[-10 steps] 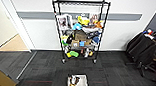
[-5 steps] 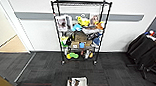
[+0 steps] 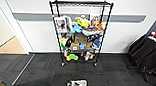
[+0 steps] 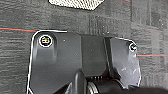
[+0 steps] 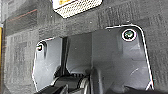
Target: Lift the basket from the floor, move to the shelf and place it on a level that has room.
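Observation:
The basket point(image 3: 77, 85) sits on the dark grey carpet floor point(image 3: 43, 67) at the near edge of the head view, cream with things inside it. Its woven wall point(image 4: 76, 3) shows in the left wrist view over the striped carpet, and its corner point(image 5: 76, 7) shows in the right wrist view. The shelf point(image 3: 80, 33), a tall black wire rack on castors, stands against the white wall beyond the basket. Its lower tiers are crowded with toys and boxes. The top level point(image 3: 80, 3) is a flat wire grid that looks bare.
A dark chair draped with black cloth point(image 3: 146, 53) stands at the right. At the left a doorway opens onto tan wooden flooring point(image 3: 11, 47). A strip of open carpet lies between the basket and the rack.
The whole head view has shifted slightly: the rack looks a bit larger and the basket sits lower in the picture, so the camera has moved forward.

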Tool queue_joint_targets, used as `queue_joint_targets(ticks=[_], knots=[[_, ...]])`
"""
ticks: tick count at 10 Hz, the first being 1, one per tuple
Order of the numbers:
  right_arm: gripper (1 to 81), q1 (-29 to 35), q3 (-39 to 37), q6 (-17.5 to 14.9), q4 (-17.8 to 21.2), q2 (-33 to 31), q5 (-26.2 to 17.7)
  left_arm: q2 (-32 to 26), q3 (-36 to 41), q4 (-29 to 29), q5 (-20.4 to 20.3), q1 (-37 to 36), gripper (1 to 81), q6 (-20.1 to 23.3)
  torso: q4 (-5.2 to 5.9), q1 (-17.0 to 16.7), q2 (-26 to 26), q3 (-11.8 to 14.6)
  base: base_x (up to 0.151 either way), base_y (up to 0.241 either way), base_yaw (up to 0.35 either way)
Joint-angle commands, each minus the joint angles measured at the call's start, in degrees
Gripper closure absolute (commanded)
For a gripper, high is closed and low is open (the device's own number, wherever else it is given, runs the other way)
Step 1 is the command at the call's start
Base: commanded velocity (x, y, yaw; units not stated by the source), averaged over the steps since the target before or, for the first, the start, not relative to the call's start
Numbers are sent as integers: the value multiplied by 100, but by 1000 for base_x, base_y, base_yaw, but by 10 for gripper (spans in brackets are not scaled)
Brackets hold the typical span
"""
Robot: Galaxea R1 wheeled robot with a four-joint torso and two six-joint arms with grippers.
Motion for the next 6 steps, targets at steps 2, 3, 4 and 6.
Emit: queue_joint_targets(ticks=[2, 3, 4, 6], knots=[[10, 174, 41, 21, -1, -60, -326, -83, 38, -38, 286, -219, 10, 4, 0, 0, 0, 0, 112, 0, 0], [10, 174, 23, 21, -1, -60, -326, -83, 38, -38, 286, -210, 10, 4, 0, 0, 0, 0, 112, 0, 0], [10, 174, 6, 21, -1, -51, -326, -83, 38, -38, 286, -210, 10, 4, 0, 0, 0, 0, 112, 0, 0], [10, 174, -12, 21, -1, -43, -326, -83, 38, -30, 286, -210, 10, 4, 0, 0, 0, 0, 112, 0, 0]])
